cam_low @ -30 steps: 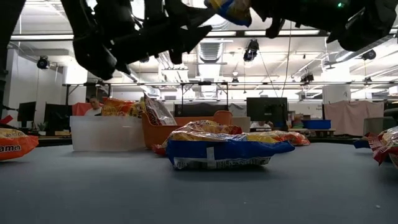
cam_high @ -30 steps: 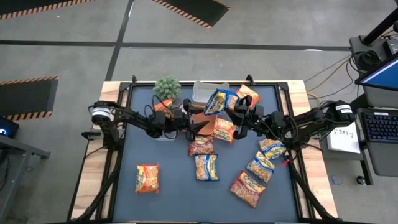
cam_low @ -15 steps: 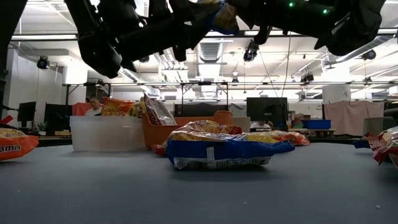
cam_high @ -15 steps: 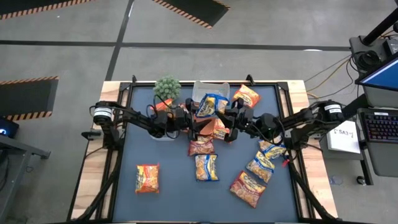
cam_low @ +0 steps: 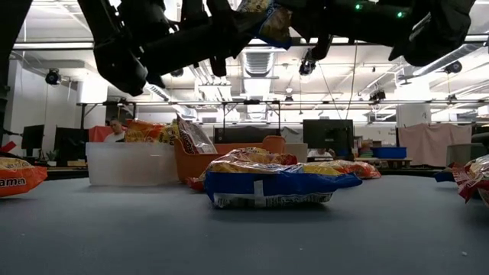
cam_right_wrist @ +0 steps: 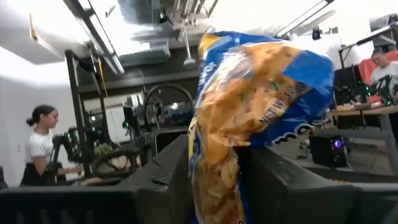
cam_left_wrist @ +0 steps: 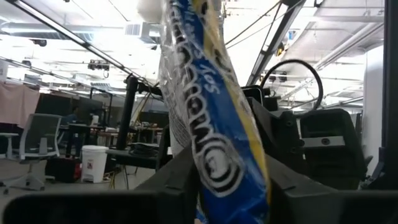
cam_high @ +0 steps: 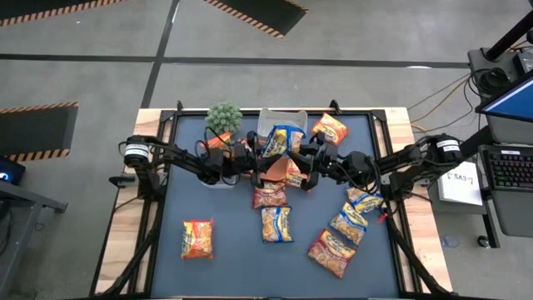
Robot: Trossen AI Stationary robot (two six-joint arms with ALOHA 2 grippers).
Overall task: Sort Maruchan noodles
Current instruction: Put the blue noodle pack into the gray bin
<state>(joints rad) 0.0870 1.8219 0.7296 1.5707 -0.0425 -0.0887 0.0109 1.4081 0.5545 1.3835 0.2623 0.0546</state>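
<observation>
A blue-and-yellow Maruchan noodle packet (cam_high: 281, 140) hangs in the air over the far middle of the table, above the orange tray (cam_high: 283, 171). My left gripper (cam_high: 265, 152) reaches it from the table's left and my right gripper (cam_high: 300, 153) from the right. The left is closing on it and the right is opening. In the low view the packet (cam_low: 271, 19) shows at the top between the dark arms. Several other packets lie flat on the mat, among them an orange one (cam_high: 197, 237) and a blue one (cam_high: 276, 223). My left gripper pinches the packet between its two fingers (cam_left_wrist: 180, 183), one on each flat face, at a part near one end (cam_left_wrist: 217, 165). The fingers come about level from the table's left. The packet stands out beyond the fingers, clear of the table. My right gripper has the same packet between its two fingers (cam_right_wrist: 267, 177), which lie against its flat faces near the crumpled end (cam_right_wrist: 214, 168). It comes from the table's right, opposite the left gripper. The packet's wrapper is creased where it sits between the fingers.
A clear tub (cam_high: 279, 121) and a small green plant (cam_high: 223, 118) stand at the far edge, with an orange packet (cam_high: 330, 127) beside them. Red and blue packets (cam_high: 331, 252) lie at the near right. A second clear tub (cam_low: 131, 164) stands at the left of the tray.
My right gripper has carried the blue-and-yellow packet toward the table's left, up to my left gripper. The packet has stayed in the air and now sits between the two grippers.
</observation>
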